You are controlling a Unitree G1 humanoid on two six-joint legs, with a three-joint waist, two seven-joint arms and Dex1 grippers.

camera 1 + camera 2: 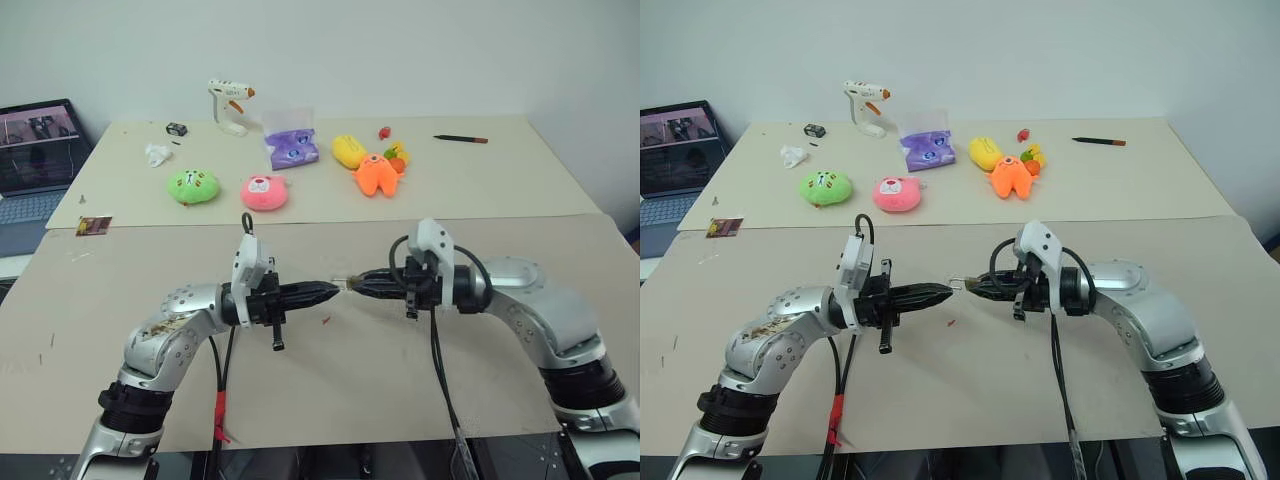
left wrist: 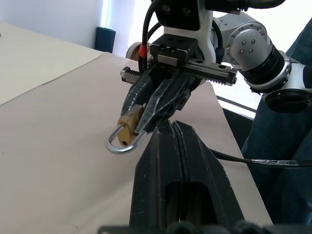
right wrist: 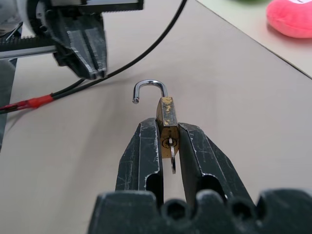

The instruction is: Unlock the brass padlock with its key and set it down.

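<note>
Padlock (image 3: pixel 167 124) hangs unlocked at frame centre, shackle sprung, key (image 3: pixel 172 155) in place, clenched by the right tool (image 3: pixel 168 148); left tool (image 2: pixel 173 129) clenched empty; setting it on the table (image 1: pixel 400 370) remains

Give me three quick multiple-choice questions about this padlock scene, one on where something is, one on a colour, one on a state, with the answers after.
1. Where is the brass padlock?
A. lying on the table
B. between the right pincer's fingers
C. in the left pincer

2. What colour is the round plush toy farthest to the robot's left?
A. green
B. blue
C. white

3. How is the shackle?
A. locked in the body
B. removed
C. swung open, one end free

Answers: 1 B, the right wrist view shows the lock body clamped between those fingers. 2 A, it is bright green beside the pink toy. 3 C, the shackle's hooked end hangs clear of the body.
</note>
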